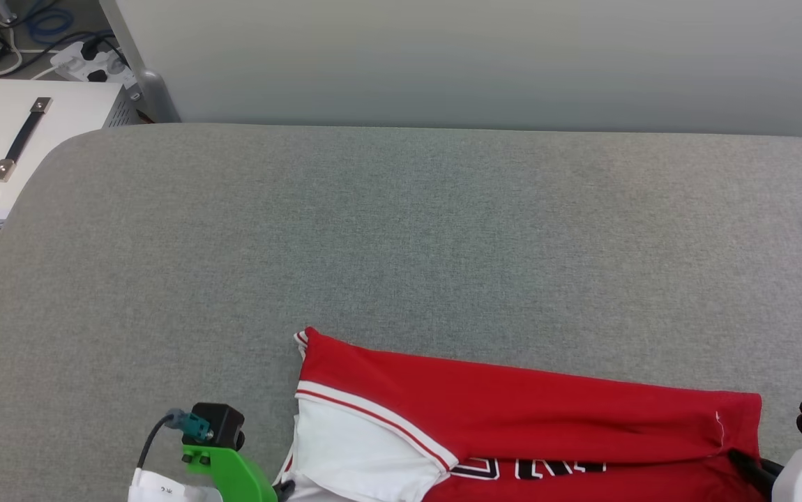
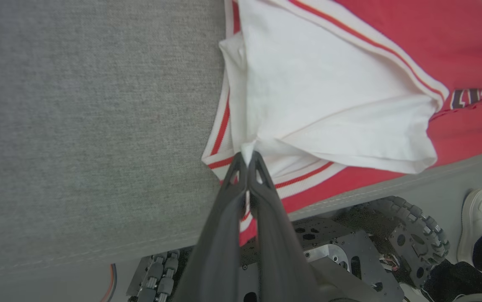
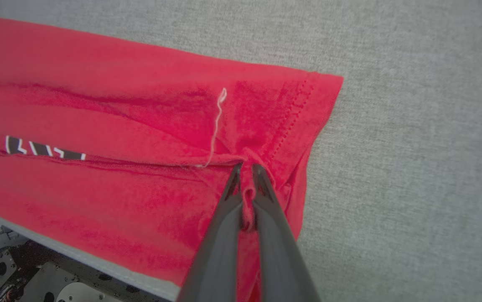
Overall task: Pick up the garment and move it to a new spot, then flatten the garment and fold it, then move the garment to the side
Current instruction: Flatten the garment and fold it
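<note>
The left claw (image 2: 247, 159) comes up from the bottom of the left wrist view. Its two dark fingers are pressed together on a small bunch of white cloth. That cloth is the white sleeve (image 2: 329, 96) of the garment (image 2: 413, 33), which is red. The garment lies on the grey worktop (image 2: 90, 126), right at its edge. Red and white striped trim (image 2: 220, 134) runs just beside the claw. Below the edge is the robot's base (image 2: 341, 247) with a knobbly wheel (image 2: 413, 235). A person's white shoe (image 2: 475, 218) stands on the floor at the right.

In the right wrist view, the right claw (image 3: 247, 167) pinches a fold of red cloth near the stitched hem (image 3: 295, 113). A thin white thread (image 3: 216, 126) lies on the red cloth just above the claw. A bit of the black and white print (image 3: 27, 147) peeks out from under a fold at the left.

In the head view, the garment lies along the near edge of the worktop. Its white sleeve is on the left, and letters show under a fold. A green piece (image 1: 227, 470) on the left arm sits by the sleeve end. The right claw's dark fingers are at the other end. Past the worktop on the left are a white box (image 1: 17, 139) with a black handle and a power strip (image 1: 91, 63) with cables. A pale wall (image 1: 478, 56) is behind.
</note>
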